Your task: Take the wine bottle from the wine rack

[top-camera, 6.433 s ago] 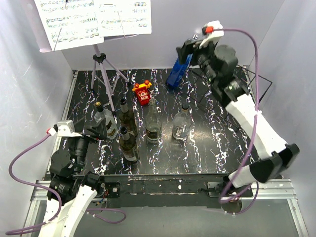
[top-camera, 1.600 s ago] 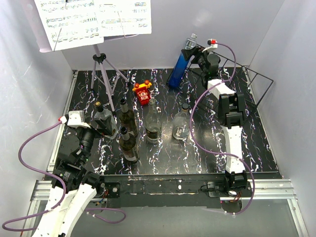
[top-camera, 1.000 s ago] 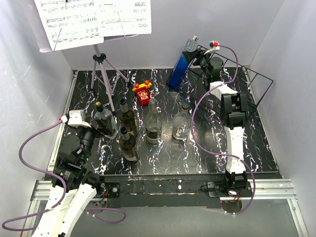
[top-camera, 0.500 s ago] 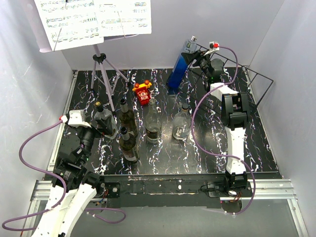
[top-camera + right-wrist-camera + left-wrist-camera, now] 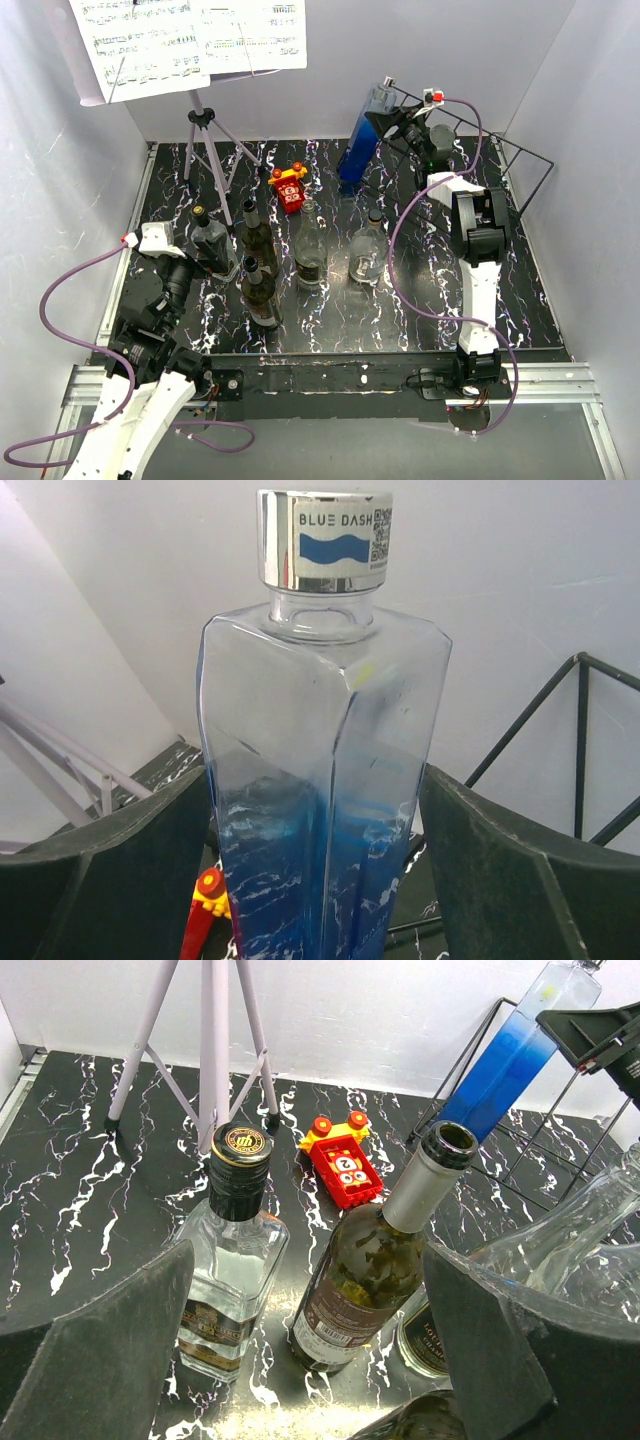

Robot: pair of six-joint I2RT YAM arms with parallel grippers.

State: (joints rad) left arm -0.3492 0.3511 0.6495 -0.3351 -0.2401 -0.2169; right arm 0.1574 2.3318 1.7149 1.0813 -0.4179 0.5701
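Note:
The wine bottle (image 5: 362, 140) is tall, square and clear with blue liquid and a silver cap. It leans at the left end of the black wire wine rack (image 5: 520, 165), its base low on the table. My right gripper (image 5: 396, 112) reaches in from the right and is shut on the bottle's upper body. In the right wrist view the bottle (image 5: 320, 780) fills the gap, and both pads of the gripper (image 5: 315, 815) lie against its sides. Rack wires (image 5: 580, 730) show behind. My left gripper (image 5: 200, 262) stands open at the near left among other bottles.
A music stand tripod (image 5: 205, 130) stands at the back left. A red and yellow toy (image 5: 288, 187) lies mid-table. Several bottles stand in a group: a square clear one (image 5: 232, 1260), a green one (image 5: 372, 1260), and clear ones (image 5: 368, 250). Grey walls close in the sides.
The bottle's top has moved a little toward the front of the table, together with my right gripper. The left arm has not moved.

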